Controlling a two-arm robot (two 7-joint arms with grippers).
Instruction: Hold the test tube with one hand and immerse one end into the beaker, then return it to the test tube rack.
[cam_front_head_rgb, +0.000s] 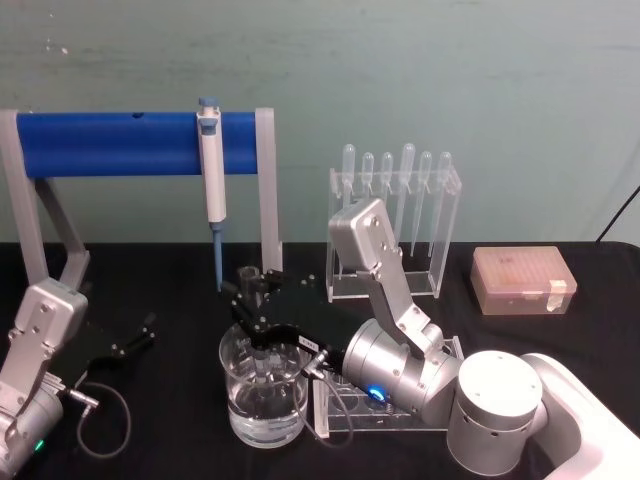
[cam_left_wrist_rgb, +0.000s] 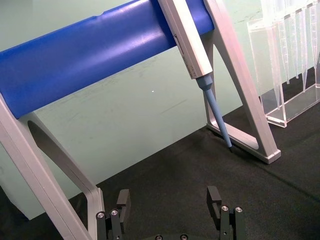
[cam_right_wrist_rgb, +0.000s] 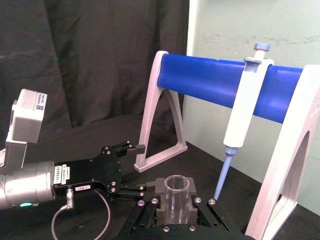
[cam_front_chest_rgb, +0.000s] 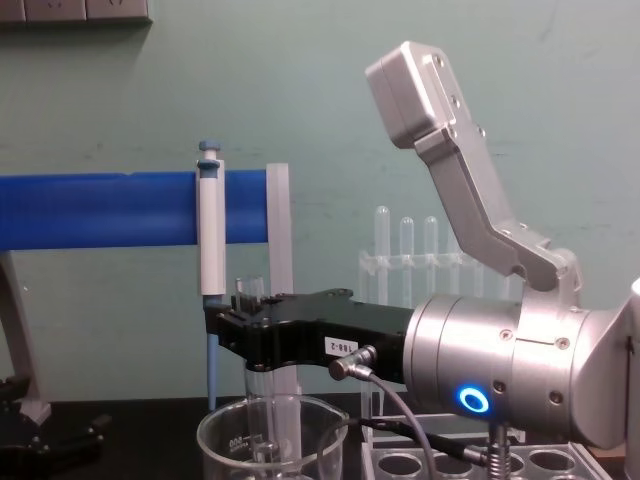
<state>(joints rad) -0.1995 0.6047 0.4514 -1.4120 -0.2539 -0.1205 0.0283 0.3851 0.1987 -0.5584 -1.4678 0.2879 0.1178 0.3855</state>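
Observation:
My right gripper (cam_front_head_rgb: 256, 305) is shut on the test tube (cam_front_head_rgb: 250, 281), a clear glass tube held upright just below its open rim. The tube (cam_front_chest_rgb: 271, 420) runs straight down into the wide glass beaker (cam_front_head_rgb: 265, 420), which stands at the table's front centre with clear liquid in its bottom. From the side, the black jaws (cam_front_chest_rgb: 240, 320) hover above the beaker's rim (cam_front_chest_rgb: 225, 440). The right wrist view looks down on the tube's round mouth (cam_right_wrist_rgb: 176, 186) between the fingers. My left gripper (cam_front_head_rgb: 135, 338) rests open and empty near the table on the left, also seen as (cam_left_wrist_rgb: 169, 200).
A white-and-blue pipettor (cam_front_head_rgb: 211, 170) hangs on a blue bar stand (cam_front_head_rgb: 110, 144) just behind the beaker. A clear rack of plastic pipettes (cam_front_head_rgb: 395, 220) stands at the back right, beside an orange tip box (cam_front_head_rgb: 523, 280). A clear tube rack (cam_front_head_rgb: 345, 418) lies under my right wrist.

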